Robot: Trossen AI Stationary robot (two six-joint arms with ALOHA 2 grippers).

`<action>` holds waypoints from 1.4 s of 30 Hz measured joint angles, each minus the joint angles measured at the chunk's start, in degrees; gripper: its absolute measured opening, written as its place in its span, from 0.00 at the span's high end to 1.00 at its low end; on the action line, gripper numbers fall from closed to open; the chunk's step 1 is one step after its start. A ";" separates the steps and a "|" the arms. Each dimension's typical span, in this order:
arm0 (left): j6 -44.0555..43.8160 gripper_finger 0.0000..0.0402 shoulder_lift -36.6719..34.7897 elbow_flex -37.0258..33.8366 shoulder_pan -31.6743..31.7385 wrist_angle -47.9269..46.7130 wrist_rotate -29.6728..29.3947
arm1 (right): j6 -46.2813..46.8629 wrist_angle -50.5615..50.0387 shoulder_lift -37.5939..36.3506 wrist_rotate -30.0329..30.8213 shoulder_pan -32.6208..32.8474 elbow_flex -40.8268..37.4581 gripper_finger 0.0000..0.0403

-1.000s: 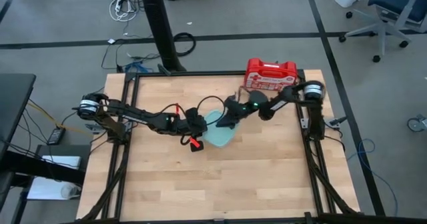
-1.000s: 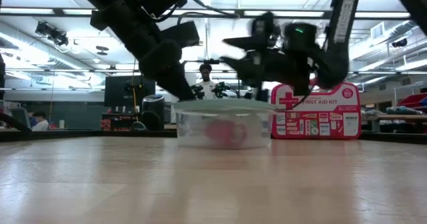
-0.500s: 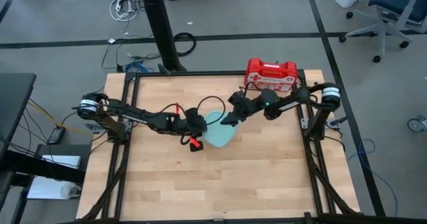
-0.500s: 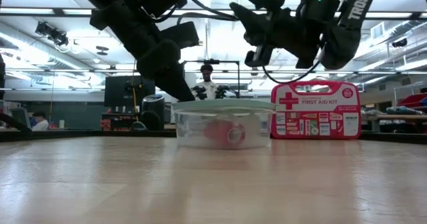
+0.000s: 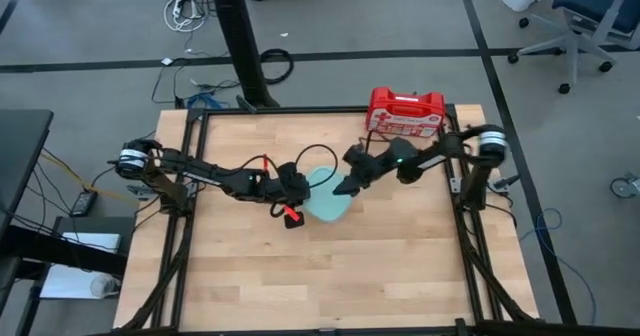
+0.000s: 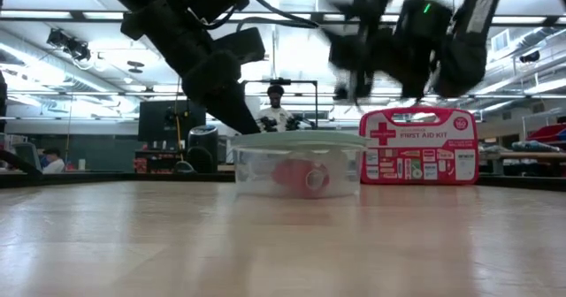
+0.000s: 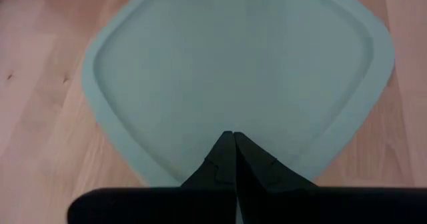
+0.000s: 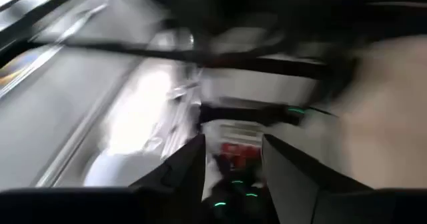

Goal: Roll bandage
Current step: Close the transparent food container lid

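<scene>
The bandage is a small red roll lying on the floor of a clear container in the middle of the table. A pale green lid covers the container and hides the roll from above. My left gripper is shut, its tips down on the lid at the container's left side. My right gripper is open with nothing between its fingers. It hangs above the container's right side, clear of the lid. My left gripper touches the lid's flat top near its rim with the tips of its shut fingers. It slants down from the table's left side. The lid lies level on the container.
A red first-aid case with white markings stands upright at the table's far edge, behind the right arm. Bare wood lies along the near half of the table. People and desks show in the room beyond the table.
My right gripper has risen from just over the lid to well above the container, still open and still moving. The left gripper, the lid and the container have kept still.
</scene>
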 joint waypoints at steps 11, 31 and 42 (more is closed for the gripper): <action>-0.51 1.00 0.00 0.08 -0.01 -0.31 -0.05 | -9.83 -16.47 -7.32 2.91 -0.53 -0.71 0.63; 0.05 1.00 0.00 0.86 0.00 -1.28 0.43 | -5.45 1.70 -9.77 3.99 2.31 -1.57 0.63; -0.52 1.00 0.00 0.86 -0.03 -1.25 0.74 | -4.82 2.48 6.90 2.12 0.25 0.10 0.63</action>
